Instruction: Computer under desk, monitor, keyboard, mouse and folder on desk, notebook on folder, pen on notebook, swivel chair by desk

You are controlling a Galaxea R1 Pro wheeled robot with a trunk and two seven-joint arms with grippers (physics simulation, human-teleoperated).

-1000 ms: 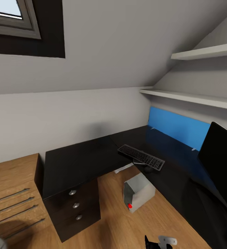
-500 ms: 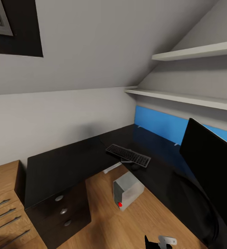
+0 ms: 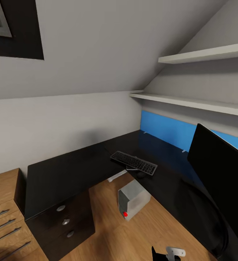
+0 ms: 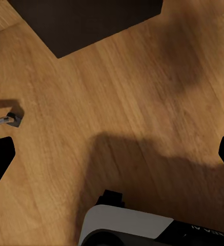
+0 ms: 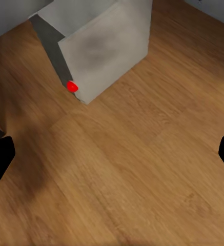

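The long black desk [image 3: 72,170] runs along the wall and bends round to the right. On it lies the dark keyboard [image 3: 133,162], with the tiny black mouse [image 3: 141,174] just in front of it. The wide black monitor [image 3: 220,174] stands on the desk at the right. On the wood floor in the desk's inner corner sits the light-grey computer [image 3: 132,199], tilted, also seen as the computer [image 5: 101,46] in the right wrist view. My left gripper [image 4: 112,159] and right gripper [image 5: 112,156] both hang open over bare floor, holding nothing.
Three silver-knobbed drawers [image 3: 65,221] close the desk's left end, beside a light-wood cabinet [image 3: 3,214]. A blue panel [image 3: 166,129] and two white shelves [image 3: 191,103] line the right wall. A dark block [image 4: 86,20] lies ahead of the left gripper.
The head view has swung to the right, so the desk and keyboard sit further left and more of the monitor shows. Nothing on the desk has moved.
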